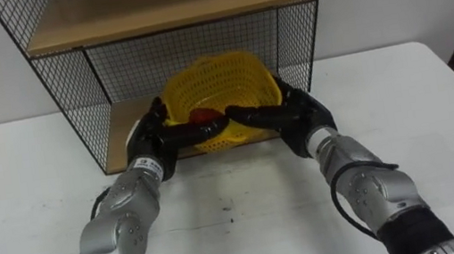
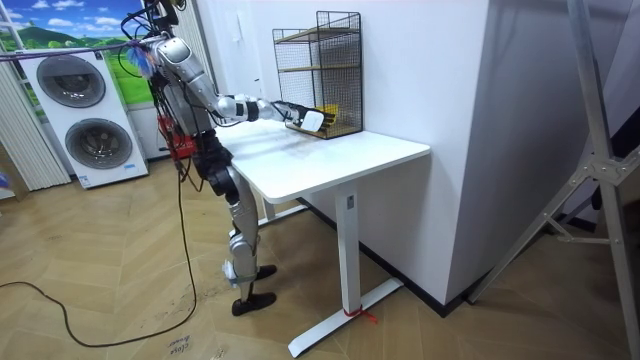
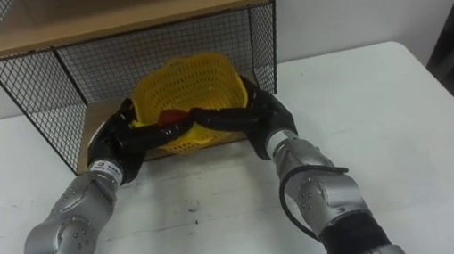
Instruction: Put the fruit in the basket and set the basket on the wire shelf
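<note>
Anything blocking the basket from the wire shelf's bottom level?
Nothing visible. The yellow basket, with a red fruit inside, sits in the open front of the wire shelf, at its lower level over the wooden board, held at its front by the left robot hand and right robot hand. Mesh closes only the sides and back.

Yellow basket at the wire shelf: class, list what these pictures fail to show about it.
1. The fruit: the eye views show a red patch; the yellow basket wall, the left hand and the right hand hide the rest; kind and count unknown.
2. Basket's underside: behind both hands; whether it rests on the wire shelf is unclear.
3. Shelf top: cut off by the eye views' upper edge.
</note>
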### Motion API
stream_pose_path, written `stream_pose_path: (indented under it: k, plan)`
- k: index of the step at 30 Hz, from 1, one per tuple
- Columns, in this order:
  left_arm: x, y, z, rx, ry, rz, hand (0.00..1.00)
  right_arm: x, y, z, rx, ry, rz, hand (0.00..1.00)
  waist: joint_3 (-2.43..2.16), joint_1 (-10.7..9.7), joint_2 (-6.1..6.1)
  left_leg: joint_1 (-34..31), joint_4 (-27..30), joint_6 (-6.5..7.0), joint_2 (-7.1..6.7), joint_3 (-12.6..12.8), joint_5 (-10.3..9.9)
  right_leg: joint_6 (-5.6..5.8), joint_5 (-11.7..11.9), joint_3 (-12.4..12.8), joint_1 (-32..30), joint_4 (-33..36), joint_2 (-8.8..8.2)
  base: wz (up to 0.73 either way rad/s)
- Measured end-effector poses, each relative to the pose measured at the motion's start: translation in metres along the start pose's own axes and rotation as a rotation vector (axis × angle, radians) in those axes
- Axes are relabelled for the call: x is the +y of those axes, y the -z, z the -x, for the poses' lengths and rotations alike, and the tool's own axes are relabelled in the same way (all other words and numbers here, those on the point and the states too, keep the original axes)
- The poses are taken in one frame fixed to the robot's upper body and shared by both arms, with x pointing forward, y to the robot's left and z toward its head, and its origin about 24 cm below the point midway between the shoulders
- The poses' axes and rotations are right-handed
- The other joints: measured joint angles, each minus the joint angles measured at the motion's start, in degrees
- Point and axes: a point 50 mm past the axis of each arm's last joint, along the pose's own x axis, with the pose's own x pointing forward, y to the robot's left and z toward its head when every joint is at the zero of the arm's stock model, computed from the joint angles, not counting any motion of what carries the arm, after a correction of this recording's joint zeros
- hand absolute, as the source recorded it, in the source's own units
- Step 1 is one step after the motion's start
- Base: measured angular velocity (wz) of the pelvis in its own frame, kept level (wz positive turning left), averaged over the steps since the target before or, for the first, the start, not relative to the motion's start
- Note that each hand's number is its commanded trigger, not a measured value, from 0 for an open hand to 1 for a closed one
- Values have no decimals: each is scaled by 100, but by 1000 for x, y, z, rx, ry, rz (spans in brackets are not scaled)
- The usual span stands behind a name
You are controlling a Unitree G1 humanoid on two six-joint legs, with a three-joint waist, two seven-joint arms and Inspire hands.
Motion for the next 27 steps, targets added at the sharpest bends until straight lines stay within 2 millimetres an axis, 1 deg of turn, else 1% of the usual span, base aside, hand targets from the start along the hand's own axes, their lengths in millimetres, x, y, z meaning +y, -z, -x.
stream_pose_path:
  k: [4, 6, 11, 15, 22, 27]
  plan:
    - [5, -1, 0, 3, -29, 14, 0, -4, 0, 0, 3, 16, -19, 0, 2, -59, 7, -2, 4, -2, -7, -31, 2, -23, 15, -24, 15, -9, 0, 4]
    - [8, -2, 0, 3, -41, 24, 0, -4, 1, 0, 7, 16, -21, 0, -3, -108, 29, -1, 11, -2, -12, -47, 1, -24, 15, -33, 28, -15, -2, 4]
    - [8, -2, 0, 3, -44, 26, 0, -3, 1, 0, 8, 16, -21, 0, -10, -136, 74, 7, 12, -1, -11, -45, 2, -32, 20, -44, 32, -14, -3, 0]
    - [9, -2, 0, 3, -48, 27, 0, -6, 3, 0, 16, 24, -24, 0, -35, -137, 117, 41, 11, -1, -11, -39, 2, -40, 22, -66, 64, -10, -8, 0]
    - [12, -4, 1, -1, -55, 45, 0, -11, 4, 0, 24, 30, -16, 0, -34, -137, 120, 108, 1, -4, -10, -35, 3, -15, -8, -66, 121, 3, -12, 0]
    - [20, -9, 2, -17, -79, 61, 0, -14, 3, 1, 24, 12, -6, 0, -35, -135, 120, 107, 2, -4, -8, -29, 3, -17, -6, -37, 119, 5, -12, 0]
